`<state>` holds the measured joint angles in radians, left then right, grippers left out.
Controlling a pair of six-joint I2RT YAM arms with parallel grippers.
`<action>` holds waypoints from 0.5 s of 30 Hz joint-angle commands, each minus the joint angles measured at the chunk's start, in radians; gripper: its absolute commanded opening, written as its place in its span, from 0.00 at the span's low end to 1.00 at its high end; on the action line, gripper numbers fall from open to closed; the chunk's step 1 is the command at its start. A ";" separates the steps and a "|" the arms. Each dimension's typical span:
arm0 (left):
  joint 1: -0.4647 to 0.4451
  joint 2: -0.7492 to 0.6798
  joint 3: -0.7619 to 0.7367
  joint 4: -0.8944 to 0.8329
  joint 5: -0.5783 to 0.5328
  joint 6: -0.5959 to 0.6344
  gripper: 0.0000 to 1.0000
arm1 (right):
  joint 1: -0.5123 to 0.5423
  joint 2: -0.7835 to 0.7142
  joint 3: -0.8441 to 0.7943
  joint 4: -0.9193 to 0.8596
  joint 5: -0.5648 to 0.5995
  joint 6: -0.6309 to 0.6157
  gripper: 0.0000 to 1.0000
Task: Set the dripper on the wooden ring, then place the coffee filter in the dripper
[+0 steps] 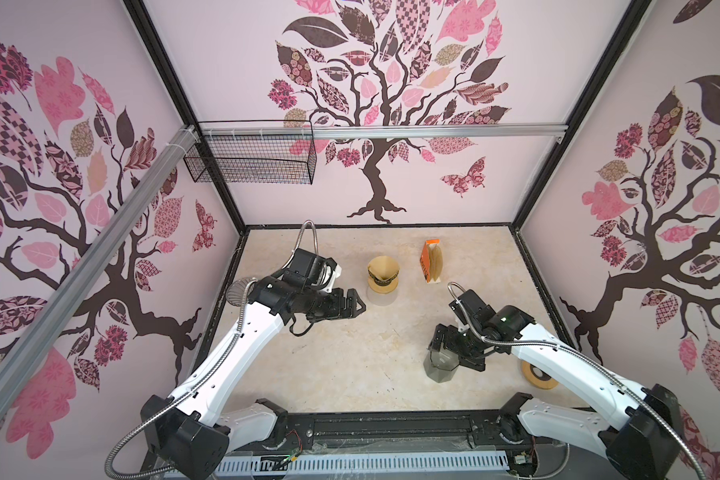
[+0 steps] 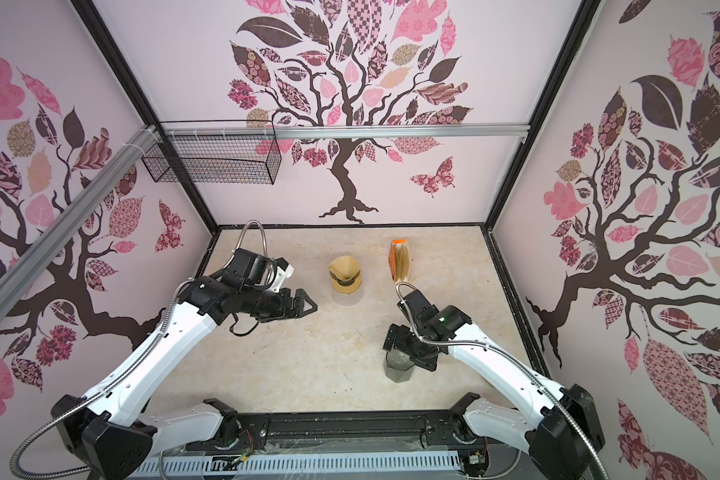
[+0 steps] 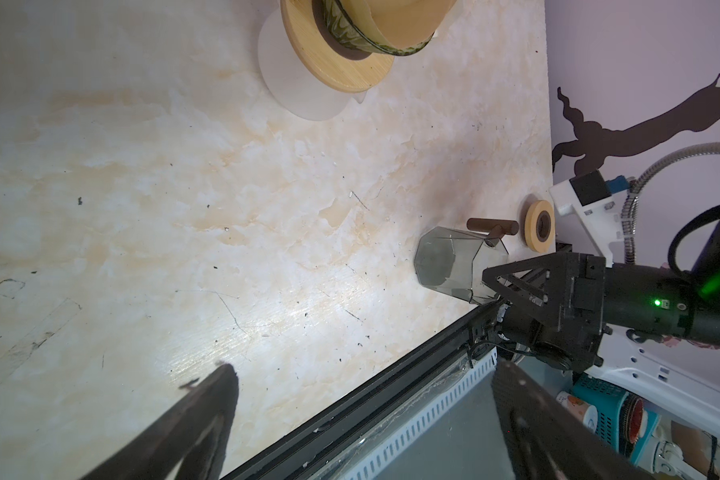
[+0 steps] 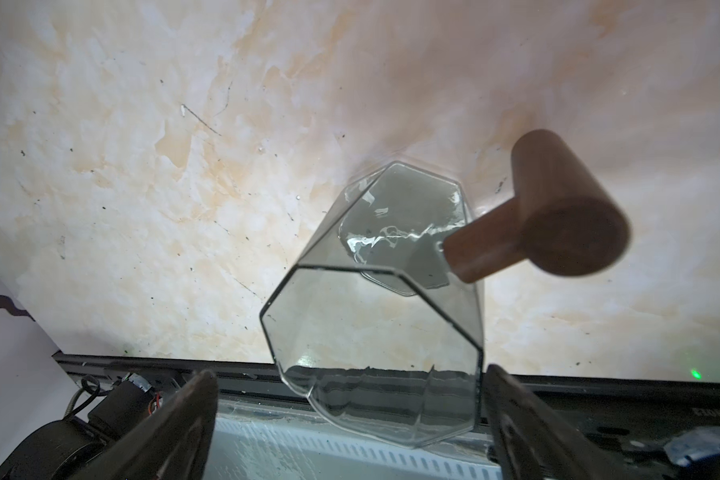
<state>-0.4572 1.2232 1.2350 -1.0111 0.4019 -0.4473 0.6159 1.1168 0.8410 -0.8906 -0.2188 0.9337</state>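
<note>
From my station I see the tan paper coffee filter (image 1: 381,266) already sitting as an open cone in the dripper (image 1: 385,279). The dripper is a dark green-banded cone on a round wooden collar, and it stands on a pale frosted vessel (image 3: 300,95) toward the back of the cream marbled table (image 1: 341,365). The filter's rim rises above the dripper's edge.

My left gripper (image 1: 359,306) hovers just beside that vessel, on its near left side and clear of it. Its jaws stand wide with nothing between them. The filter lies beyond and above their tips, outside the gap. In the left wrist view the dripper shows far from the two dark fingers (image 3: 208,415).

My right gripper (image 4: 350,376) points down over a smoky faceted glass cup (image 4: 375,332) with a brown wooden T-handle, near the table's front edge. These jaws are spread wide too, and the cup's rim sits between their tips. One finger is just beside the rim, but I cannot tell whether it touches. The filter is well apart from this gripper, across the table toward the back.

An orange carton of spare filters (image 1: 431,261) stands upright near the dripper, to its right in both top views. A pale wooden ring (image 1: 539,374) lies at the front right, partly under the right arm.
</note>
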 commanded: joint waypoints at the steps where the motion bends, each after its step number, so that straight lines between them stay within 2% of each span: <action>1: -0.003 -0.016 -0.032 0.017 0.005 -0.004 0.98 | 0.021 0.027 0.011 0.057 -0.030 0.040 1.00; 9: -0.003 -0.003 -0.013 0.009 0.005 -0.002 0.98 | 0.051 0.103 0.034 0.158 -0.067 0.078 1.00; 15: -0.003 0.004 -0.003 -0.006 0.012 0.000 0.98 | 0.078 0.213 0.111 0.216 -0.044 0.080 1.00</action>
<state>-0.4572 1.2243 1.2304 -1.0126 0.4057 -0.4488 0.6788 1.2884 0.8871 -0.7292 -0.2726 0.9951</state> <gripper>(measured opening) 0.980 0.998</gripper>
